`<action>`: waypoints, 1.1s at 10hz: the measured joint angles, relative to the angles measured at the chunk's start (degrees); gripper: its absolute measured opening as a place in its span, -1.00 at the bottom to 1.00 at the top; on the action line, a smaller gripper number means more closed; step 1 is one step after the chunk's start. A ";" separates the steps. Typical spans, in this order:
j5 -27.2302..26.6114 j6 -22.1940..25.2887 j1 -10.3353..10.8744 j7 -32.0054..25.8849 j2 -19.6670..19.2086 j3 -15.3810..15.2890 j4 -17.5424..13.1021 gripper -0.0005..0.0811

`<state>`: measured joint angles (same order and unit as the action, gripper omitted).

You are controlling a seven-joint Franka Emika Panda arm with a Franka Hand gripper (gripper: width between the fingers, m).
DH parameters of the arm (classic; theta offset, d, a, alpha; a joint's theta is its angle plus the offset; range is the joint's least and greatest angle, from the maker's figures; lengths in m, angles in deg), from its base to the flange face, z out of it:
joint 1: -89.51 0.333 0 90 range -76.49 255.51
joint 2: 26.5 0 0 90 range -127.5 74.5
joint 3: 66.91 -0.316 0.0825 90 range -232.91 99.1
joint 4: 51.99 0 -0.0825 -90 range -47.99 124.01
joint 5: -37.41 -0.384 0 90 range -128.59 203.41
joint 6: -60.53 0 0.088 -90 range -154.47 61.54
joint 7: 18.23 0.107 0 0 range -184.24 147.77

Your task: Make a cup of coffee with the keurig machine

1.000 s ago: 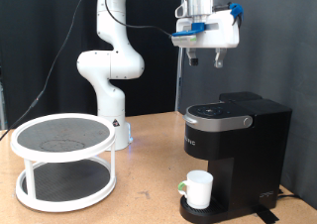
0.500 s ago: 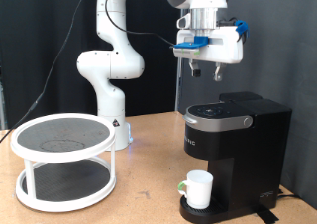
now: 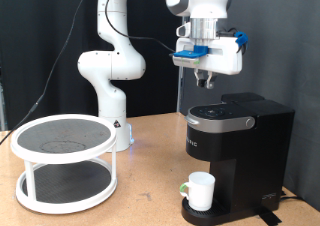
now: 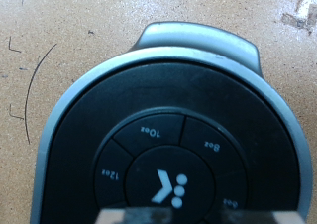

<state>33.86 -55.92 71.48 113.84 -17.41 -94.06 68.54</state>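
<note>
Over on the left of the wooden tabletop stands a white two-tier round rack with dark mesh shelves. Just behind it, a little to the right, the white robot arm rises from its base and arches across to the right.

Further right, the end effector hangs in the air directly above the keurig machine, clear of its lid and not touching it. It points straight down, with a blue and white housing around the wrist. Its fingers look drawn close together with nothing between them, though from this side I cannot tell for certain how they stand.

The keurig machine sits at the right end of the tabletop, black and boxy, its lid down. From the wrist camera its grey-rimmed round control panel fills most of the picture, with white size markings and a central logo button, and the wooden surface shows around it.

The cup, white with a green handle, stands upright on the round drip tray at the machine's near front, under the brew head.
</note>
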 joint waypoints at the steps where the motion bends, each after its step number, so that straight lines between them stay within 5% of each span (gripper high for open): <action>1: 0.36 -0.26 -0.04 0.15 -0.68 0.01 0.02 -0.95; 11: 1.19 -2.45 0.31 0.04 -6.19 -1.33 0.17 -0.99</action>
<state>35.05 -58.37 71.79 113.89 -23.61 -95.38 68.71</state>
